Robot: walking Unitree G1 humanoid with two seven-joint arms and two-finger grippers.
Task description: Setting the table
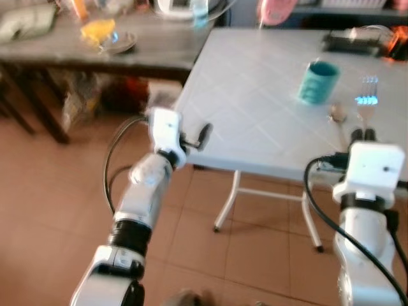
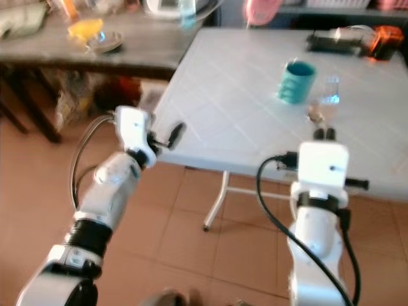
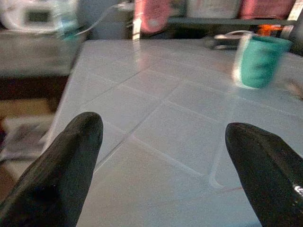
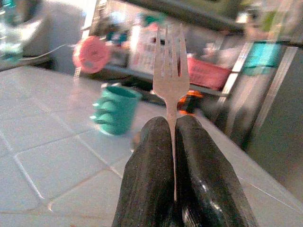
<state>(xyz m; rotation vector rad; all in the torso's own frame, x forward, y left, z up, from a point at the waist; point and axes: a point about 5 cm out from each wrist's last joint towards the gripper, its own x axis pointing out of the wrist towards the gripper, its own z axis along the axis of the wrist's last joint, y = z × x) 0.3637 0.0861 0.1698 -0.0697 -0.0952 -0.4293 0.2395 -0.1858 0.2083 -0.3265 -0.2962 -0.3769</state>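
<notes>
Across the tiled floor (image 1: 255, 255) stands a white folding table (image 1: 255, 108), a dark cluttered side table (image 1: 95, 51) to its left. Over the white table's near edge hovers the left gripper (image 3: 165, 156) — fingers spread wide, holding nothing. Further right, the right gripper (image 4: 173, 142) is pinched tight on a fork (image 4: 170, 71), tines pointing away, above the tabletop near the teal cup (image 1: 317, 81) — a spoon (image 1: 336, 116) lies beside the cup.

teal cup (image 1: 318, 81), silver fork (image 4: 170, 78), white tile-patterned table (image 1: 255, 121).
</notes>
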